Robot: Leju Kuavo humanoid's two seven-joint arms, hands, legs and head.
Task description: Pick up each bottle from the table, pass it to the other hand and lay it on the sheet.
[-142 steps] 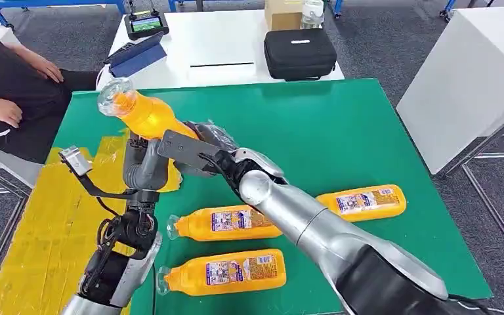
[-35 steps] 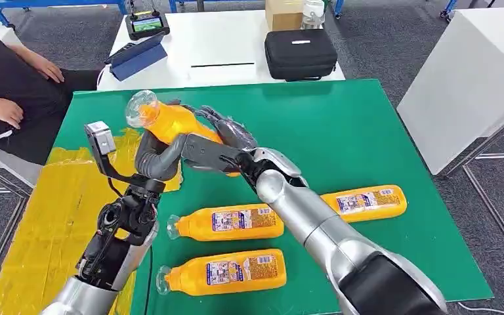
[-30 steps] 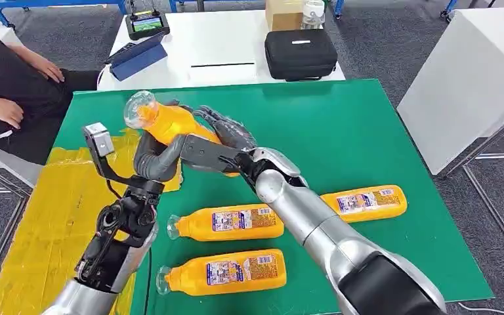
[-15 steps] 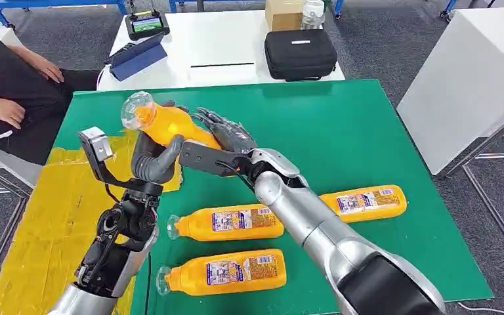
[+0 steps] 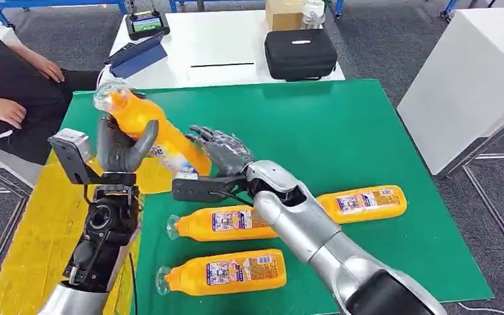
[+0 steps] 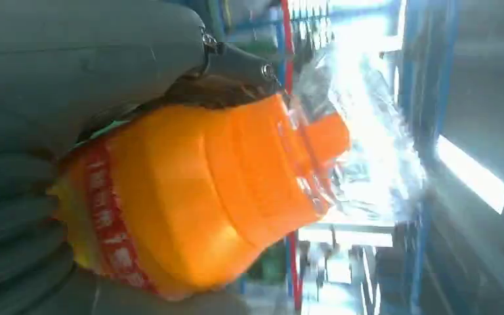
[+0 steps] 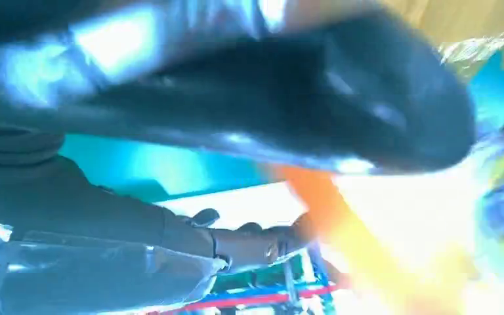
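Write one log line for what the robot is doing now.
left hand: holds bottle | right hand: open, beside it | sheet: no bottle | table: three bottles

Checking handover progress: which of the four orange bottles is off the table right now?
The bottle gripped by the left hand, raised and tilted. The other three bottles lie flat on the green table.

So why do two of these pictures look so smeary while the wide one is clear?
Head view: sharp and evenly lit. Left wrist view: the bottle sits very close, with window glare washing out the background. Right wrist view: heavy motion blur, the right robot hand a dark smear.
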